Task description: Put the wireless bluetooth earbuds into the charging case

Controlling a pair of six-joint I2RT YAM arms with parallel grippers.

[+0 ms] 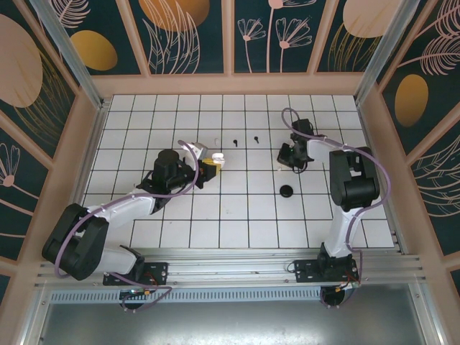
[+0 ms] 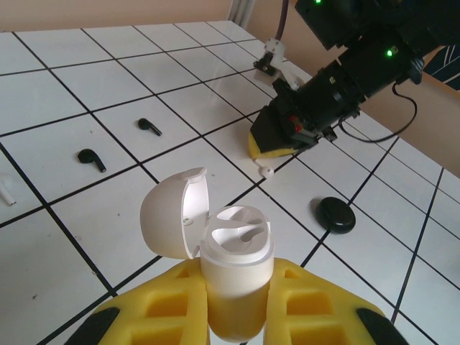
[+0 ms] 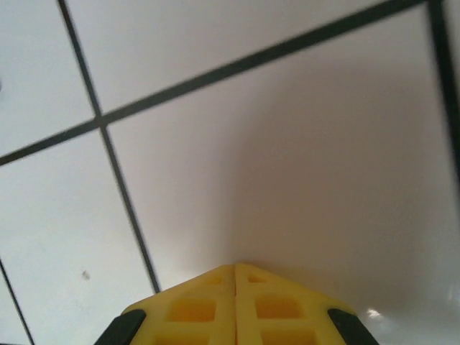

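Left claw (image 2: 237, 310) clamped white plastic charging case (image 2: 236, 253), lid up; right claw (image 3: 236, 286) closed, empty.
Two tiny black earbuds (image 2: 91, 159) lay loose: probably light, slick; pinch at head.

Bare tiles ring the earbuds (image 2: 91, 159); right claw (image 2: 267, 147) and black disc (image 2: 336, 214) stand rightward.

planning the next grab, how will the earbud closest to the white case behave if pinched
That earbud looks tiny and light, lying flat on the tile, so it may skid when nudged. Its rounded head and thin stem could slip from a pinch.
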